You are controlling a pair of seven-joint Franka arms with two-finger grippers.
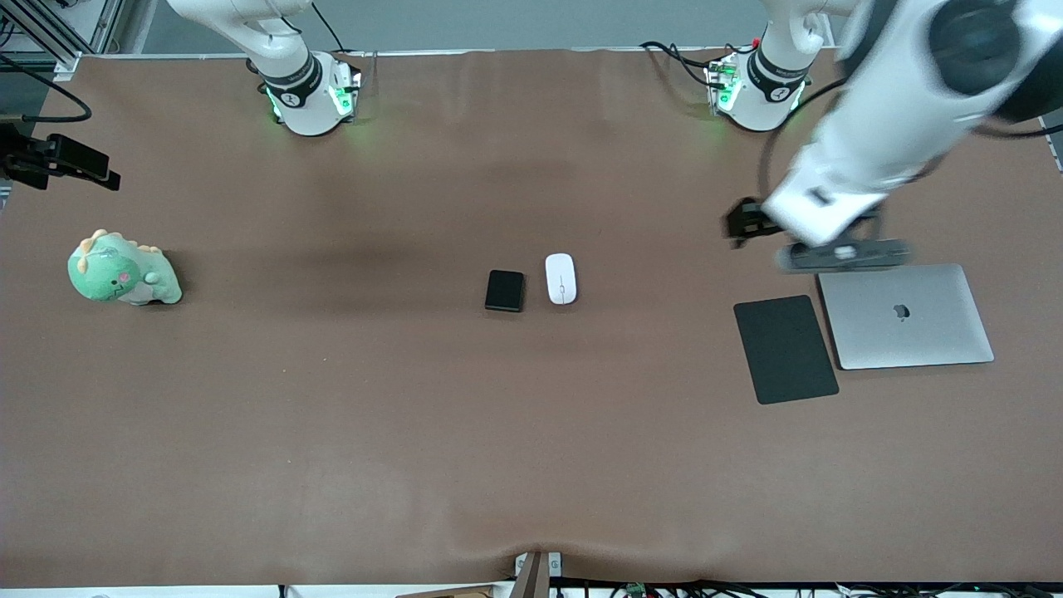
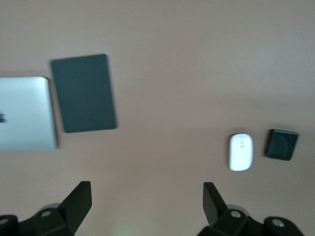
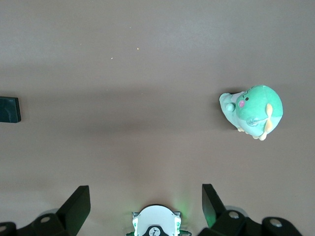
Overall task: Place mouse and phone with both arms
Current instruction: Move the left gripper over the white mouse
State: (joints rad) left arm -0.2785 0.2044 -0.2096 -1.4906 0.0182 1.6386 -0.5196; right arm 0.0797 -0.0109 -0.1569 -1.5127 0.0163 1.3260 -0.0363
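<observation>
Glossy oval mouse (image 1: 561,278) and matte slab phone (image 1: 505,291) are being left untouched; left gripper (image 2: 146,196) and right gripper (image 3: 145,199) are being held released.

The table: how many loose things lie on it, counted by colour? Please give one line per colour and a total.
Black: 2, the phone and the mouse pad
White: 1, the mouse
Silver: 1, the laptop
Green: 1, the plush toy
Total: 5
</observation>
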